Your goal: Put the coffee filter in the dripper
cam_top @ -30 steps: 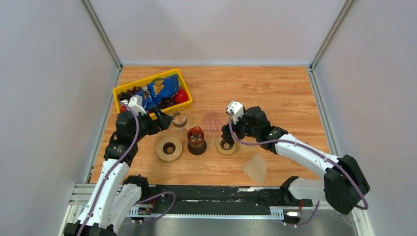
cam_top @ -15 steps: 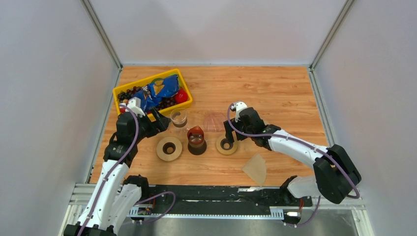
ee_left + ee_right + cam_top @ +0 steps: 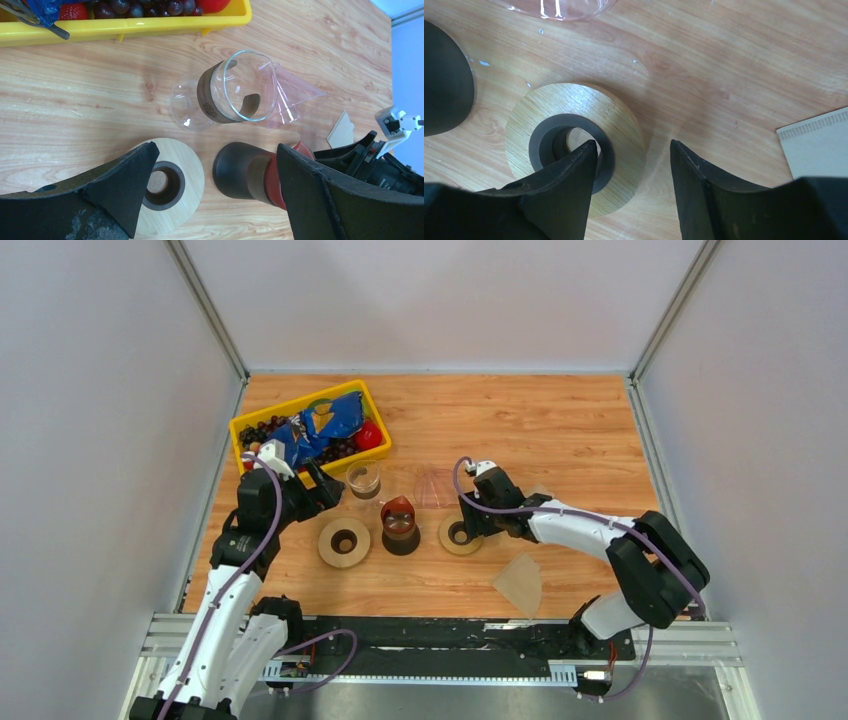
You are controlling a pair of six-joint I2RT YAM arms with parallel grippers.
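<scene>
Coffee filter (image 3: 520, 583): thin light-tan paper fan; flat on the table (image 3: 560, 430) near the front, right of centre.
Dripper (image 3: 437, 487): clear pinkish ribbed cone behind the dark red-brown piece (image 3: 399, 520); well apart from the filter.
Right gripper (image 3: 631, 147): fingers parted, nothing held; one tip over the right ring disc's (image 3: 624, 125) dark hole, the other past its rim.
Left gripper (image 3: 215, 150): spread wide, empty; left ring disc (image 3: 190, 175) below its fingers.
Wrist views only: brown collar on the glass vessel (image 3: 235, 90); crimped paper edge (image 3: 819, 145), whether the filter's I cannot tell.

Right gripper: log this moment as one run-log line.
right gripper open, straddling wooden ring rim | left gripper open, empty | coffee filter flat on table, ungripped
</scene>
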